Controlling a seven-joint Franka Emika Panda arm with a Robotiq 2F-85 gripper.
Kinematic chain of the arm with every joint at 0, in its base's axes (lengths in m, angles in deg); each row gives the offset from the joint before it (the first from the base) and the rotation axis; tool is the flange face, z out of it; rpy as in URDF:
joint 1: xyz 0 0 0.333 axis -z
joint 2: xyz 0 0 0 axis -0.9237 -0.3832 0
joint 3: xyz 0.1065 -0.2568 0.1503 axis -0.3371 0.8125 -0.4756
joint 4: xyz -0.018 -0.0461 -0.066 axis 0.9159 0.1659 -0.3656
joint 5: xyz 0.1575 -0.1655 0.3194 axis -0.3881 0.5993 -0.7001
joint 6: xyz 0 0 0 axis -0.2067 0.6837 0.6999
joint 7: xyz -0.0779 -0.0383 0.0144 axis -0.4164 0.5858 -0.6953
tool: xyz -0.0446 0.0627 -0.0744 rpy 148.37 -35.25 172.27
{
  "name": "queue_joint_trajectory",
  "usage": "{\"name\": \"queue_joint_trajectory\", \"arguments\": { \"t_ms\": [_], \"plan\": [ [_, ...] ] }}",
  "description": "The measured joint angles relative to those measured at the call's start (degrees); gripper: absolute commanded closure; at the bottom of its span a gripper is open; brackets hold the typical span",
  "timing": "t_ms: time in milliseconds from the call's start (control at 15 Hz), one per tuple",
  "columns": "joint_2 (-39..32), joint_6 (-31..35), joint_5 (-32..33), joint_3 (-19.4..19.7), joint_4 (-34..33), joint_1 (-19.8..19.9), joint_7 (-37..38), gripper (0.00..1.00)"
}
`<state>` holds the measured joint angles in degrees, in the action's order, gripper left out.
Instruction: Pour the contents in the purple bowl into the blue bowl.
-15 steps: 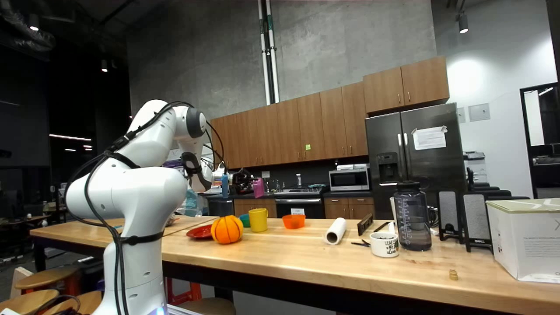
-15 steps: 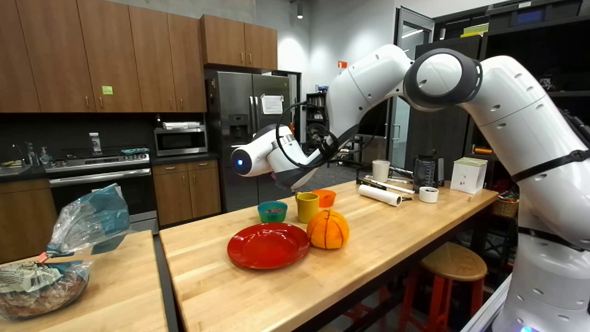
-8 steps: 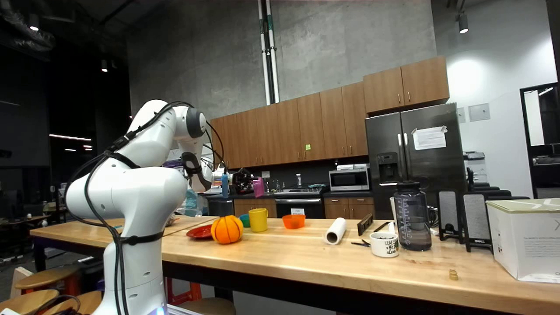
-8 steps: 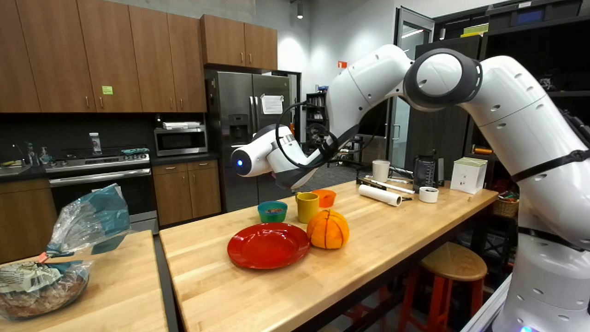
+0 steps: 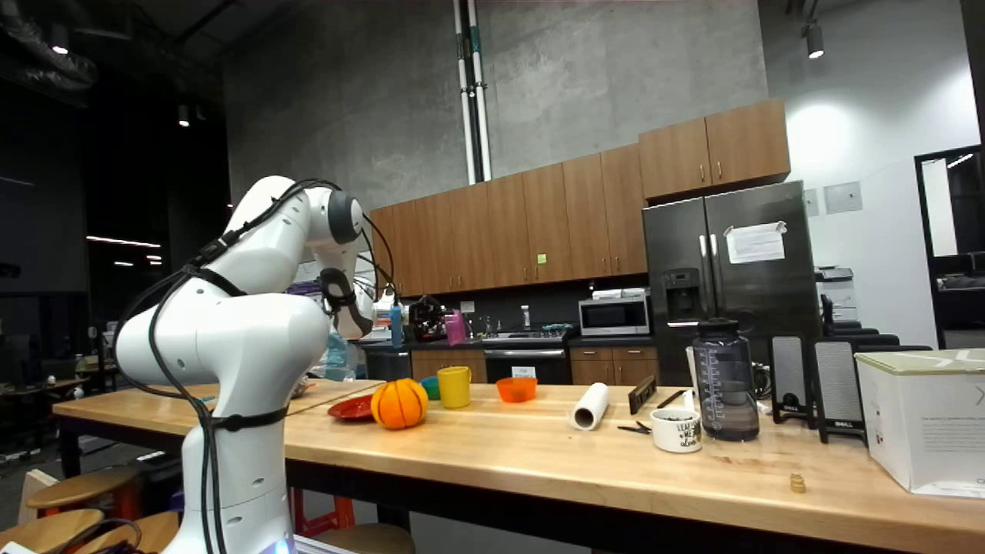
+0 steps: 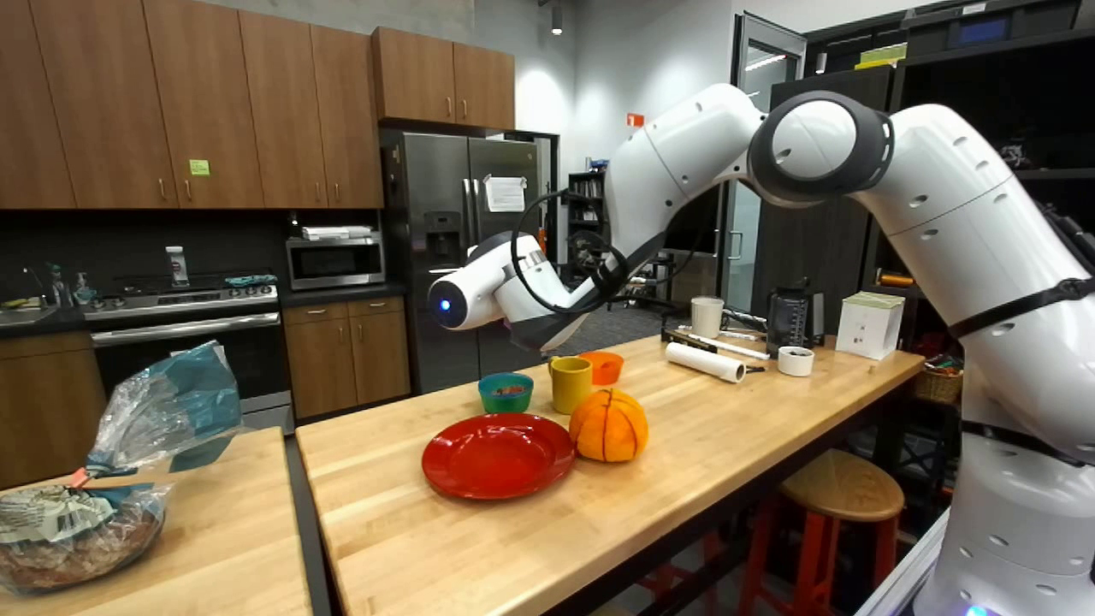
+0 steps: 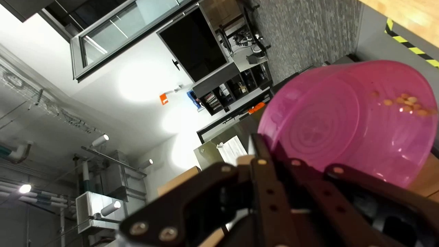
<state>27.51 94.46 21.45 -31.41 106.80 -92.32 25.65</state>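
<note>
- red plate (image 6: pixel 499 458), flat on wood table (image 6: pixel 411 547)
- orange pumpkin (image 6: pixel 609 426), dark lines, right beside plate, contact unclear
- yellow mug (image 6: pixel 571 385), upright, near pumpkin
- orange bowl (image 5: pixel 516 391), upright, near mug
- white roll (image 5: pixel 592 403), lying on its side
- white cup (image 5: pixel 677 437), lettering on front, dark bits (image 5: pixel 677 418) inside
- dark bottle (image 5: pixel 725 385), upright, measure marks, just beside cup
- two speakers (image 5: pixel 839 385), upright, between bottle and white box (image 5: pixel 946 431)
- tan object (image 5: pixel 798 483) near table edge, too small to identify
- plastic bag (image 6: pixel 162 419), brown stuff (image 6: pixel 94 552) inside, on second table (image 6: pixel 235 530)
- wooden stool (image 6: pixel 843 486), round seat, red legs
- steel fridge (image 5: pixel 735 288), white paper (image 5: pixel 756 243) on front
- microwave (image 6: pixel 336 261), stove (image 6: pixel 197 304), wood cabinets (image 6: pixel 214 94) in background
- wrist view: dark screen (image 7: pixel 193 44), yellow-black striped tape (image 7: pixel 416 50)
</note>
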Motion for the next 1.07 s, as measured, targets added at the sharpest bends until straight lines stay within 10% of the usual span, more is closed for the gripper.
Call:
{"name": "queue_joint_trajectory", "arguments": {
  "t_ms": [1067],
  "plan": [
    [-0.43, -2.17, 1.25, -0.33, -0.47, 0.00, 1.76, 0.99]
  ]
}}
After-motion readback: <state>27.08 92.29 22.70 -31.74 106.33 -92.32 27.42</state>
